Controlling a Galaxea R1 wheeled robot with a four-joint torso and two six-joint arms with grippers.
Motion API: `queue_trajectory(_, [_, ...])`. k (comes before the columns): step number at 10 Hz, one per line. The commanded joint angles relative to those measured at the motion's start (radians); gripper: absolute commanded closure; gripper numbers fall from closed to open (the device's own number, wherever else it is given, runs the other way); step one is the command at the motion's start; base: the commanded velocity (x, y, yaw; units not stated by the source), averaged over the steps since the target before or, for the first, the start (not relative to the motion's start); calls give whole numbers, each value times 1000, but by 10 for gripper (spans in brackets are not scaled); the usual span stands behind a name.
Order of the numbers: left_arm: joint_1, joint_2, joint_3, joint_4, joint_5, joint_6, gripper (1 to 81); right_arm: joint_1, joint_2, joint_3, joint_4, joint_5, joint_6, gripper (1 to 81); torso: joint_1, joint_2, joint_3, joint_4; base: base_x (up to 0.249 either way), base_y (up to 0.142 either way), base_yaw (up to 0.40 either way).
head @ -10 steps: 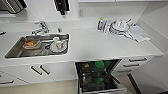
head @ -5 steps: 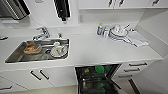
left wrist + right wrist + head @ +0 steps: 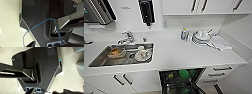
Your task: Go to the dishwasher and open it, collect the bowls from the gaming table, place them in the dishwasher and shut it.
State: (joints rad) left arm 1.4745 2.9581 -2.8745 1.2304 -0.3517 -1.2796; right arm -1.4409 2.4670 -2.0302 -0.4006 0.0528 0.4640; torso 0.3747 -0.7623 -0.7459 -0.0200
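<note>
Dishwasher (image 3: 181,81) stands open with a green bowl (image 3: 184,73) inside; approach squarely, clear of the door; grippers' state cannot be told

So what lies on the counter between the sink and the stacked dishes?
Head view: bare white counter between the sink and the stacked dishes.

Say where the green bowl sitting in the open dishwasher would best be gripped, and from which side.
Probably the rim of the green bowl, approached from above. It sits in the rack of the open dishwasher under the counter edge, with dark rack parts around it, so only its top is free. Which way it faces is too blurred to tell.
</note>
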Motion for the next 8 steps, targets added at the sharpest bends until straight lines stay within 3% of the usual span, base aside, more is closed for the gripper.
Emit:
queue_trajectory(1, [16,-8,-8,9,39,2,10,30,43,-27,-37,-54,-4,10,64,-99,0,0,0,0,0])
queue_trajectory(2, [17,-8,-8,11,37,2,10,47,72,-36,-37,-59,-2,10,87,-136,0,0,0,0,0])
queue_trajectory(3, [17,-5,-8,12,39,2,10,75,109,-50,-37,-66,-2,10,46,-74,0,0,0,0,0])
queue_trajectory(6, [31,-3,-8,15,39,11,10,160,224,-119,-29,-71,-1,10,88,-140,1,0,0,0,0])
queue_trajectory(8, [33,-2,-8,17,39,13,10,239,203,-48,-18,-60,16,10,92,-146,1,0,0,0,0])
